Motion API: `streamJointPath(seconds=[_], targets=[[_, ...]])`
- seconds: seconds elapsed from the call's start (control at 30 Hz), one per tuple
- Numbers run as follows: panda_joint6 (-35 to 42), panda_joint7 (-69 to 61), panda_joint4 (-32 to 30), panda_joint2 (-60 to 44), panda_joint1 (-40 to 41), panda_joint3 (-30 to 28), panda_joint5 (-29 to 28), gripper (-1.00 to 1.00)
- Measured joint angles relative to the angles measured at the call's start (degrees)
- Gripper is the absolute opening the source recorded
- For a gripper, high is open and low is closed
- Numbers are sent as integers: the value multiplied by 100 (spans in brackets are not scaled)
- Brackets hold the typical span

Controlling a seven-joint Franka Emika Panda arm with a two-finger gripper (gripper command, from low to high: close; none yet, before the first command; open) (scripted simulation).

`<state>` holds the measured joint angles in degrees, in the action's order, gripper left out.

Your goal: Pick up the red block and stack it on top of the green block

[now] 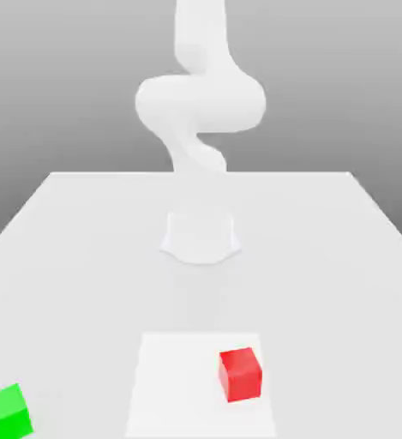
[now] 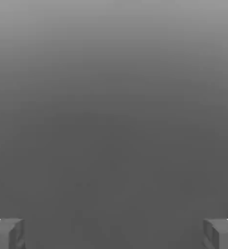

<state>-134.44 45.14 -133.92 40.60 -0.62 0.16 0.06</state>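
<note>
Exterior view has my white jointed arm [image 1: 200,103] rising over the flat white table [image 1: 84,249], with the small glossy red cube [image 1: 240,374] near the front edge and the small bright green cube [image 1: 6,412] well apart toward that view's left. Hand view gives my two grey fingertips [image 2: 7,232], spread wide with nothing between them, against plain grey.

Claw [image 2: 114,234] fingertips [image 2: 6,233] wide apart, nothing between
</note>
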Motion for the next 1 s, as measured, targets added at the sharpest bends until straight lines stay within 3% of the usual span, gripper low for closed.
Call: streamJointPath(seconds=[0.7, 0.9, 0.93, 1.0], targets=[[-2241, -511, -1788, -4398, -472, 216, -50, 0], [-3239, -439, -1705, -5644, -539, 130, -178, 0], [-3336, -431, -1689, -5759, -550, 117, -188, -100], [-3336, -429, -1689, -5759, -550, 118, -191, -100]])
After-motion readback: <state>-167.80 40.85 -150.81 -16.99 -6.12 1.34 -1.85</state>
